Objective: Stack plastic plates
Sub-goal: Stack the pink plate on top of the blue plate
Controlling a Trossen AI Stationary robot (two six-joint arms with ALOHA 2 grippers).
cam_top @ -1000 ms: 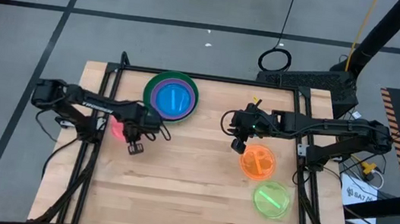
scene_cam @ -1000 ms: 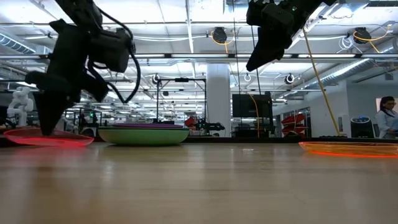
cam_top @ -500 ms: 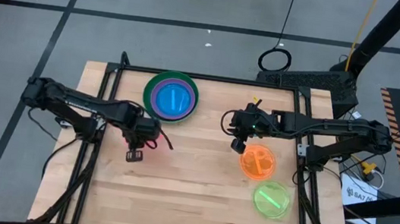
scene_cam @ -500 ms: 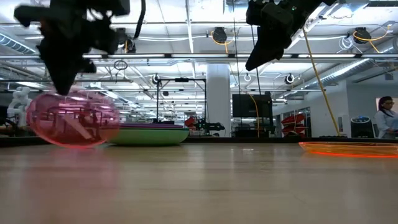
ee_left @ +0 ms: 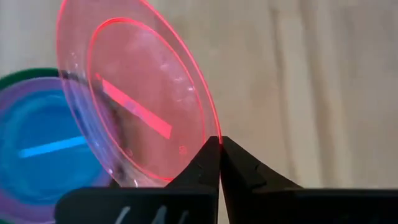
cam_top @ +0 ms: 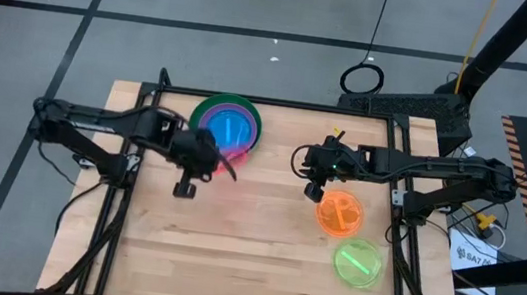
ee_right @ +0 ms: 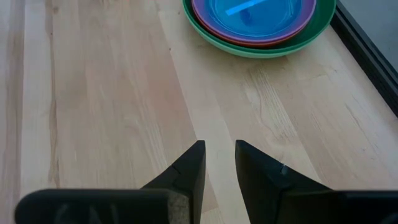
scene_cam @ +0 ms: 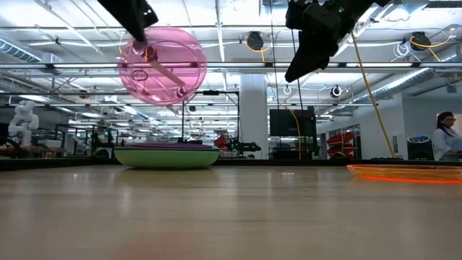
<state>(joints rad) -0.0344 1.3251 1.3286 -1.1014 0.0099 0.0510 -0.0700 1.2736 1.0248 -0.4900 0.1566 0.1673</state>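
Note:
My left gripper (ee_left: 219, 140) is shut on the small pink plate (ee_left: 137, 106), which hangs in the air (scene_cam: 162, 65) beside the stack (cam_top: 226, 128). The stack sits on the table near the far edge: green plates underneath, then a purple plate, with a blue plate (ee_left: 43, 149) on top. An orange plate (cam_top: 339, 214) and a lime green plate (cam_top: 358, 262) lie flat on the table's right side. My right gripper (ee_right: 217, 149) is open and hovers above the table (cam_top: 315, 179), just beyond the orange plate and touching nothing. My left gripper pinches the pink plate's rim (ee_left: 210, 134) between its two fingertips, slanting down from above. The plate is lifted clear and hangs below the fingers (scene_cam: 146, 43). It is tipped almost on edge, over the near right side of the stack.
The wooden table (cam_top: 230, 254) shows bare boards across its middle and near left. Black frame rails run along the left, right and far edges. The room beyond the table holds racks and lights, and a person stands far off at the right (scene_cam: 447, 137).
My left gripper has lifted the pink plate off the table's left side and carried it up, right and toward the far edge, to the stack. The plate has tipped from lying flat to standing almost on edge.

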